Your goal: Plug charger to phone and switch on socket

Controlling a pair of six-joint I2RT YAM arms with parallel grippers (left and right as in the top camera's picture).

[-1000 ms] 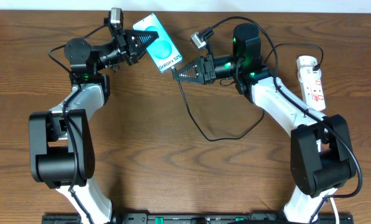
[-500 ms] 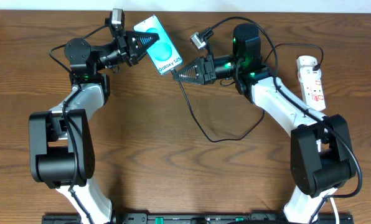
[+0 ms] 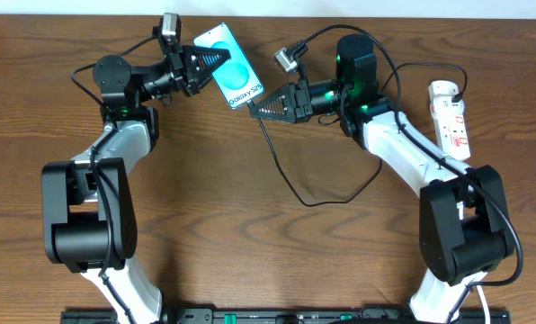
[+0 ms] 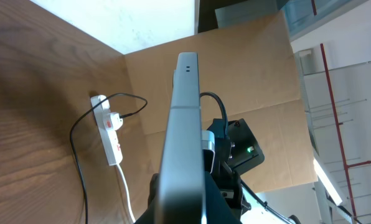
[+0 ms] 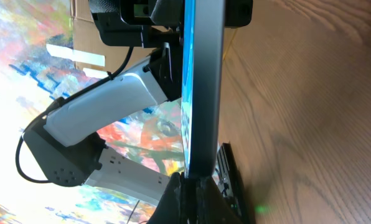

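Little moved, one phone [image 3: 233, 66] in left hand [image 3: 216, 57], right hand [image 3: 253, 108] pinching one charger [image 3: 308, 202]

Even bright light, soft shadows, phone [image 4: 184, 155] blurred close-up in wrist views

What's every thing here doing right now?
phone: screen lit, held in the left gripper.
charger: tip end in the right gripper at the phone's edge; plugged in or not, cannot tell.
socket: lying flat, untouched; switch on or off, cannot tell.
left gripper: shut on the phone.
right gripper: shut on the charger.
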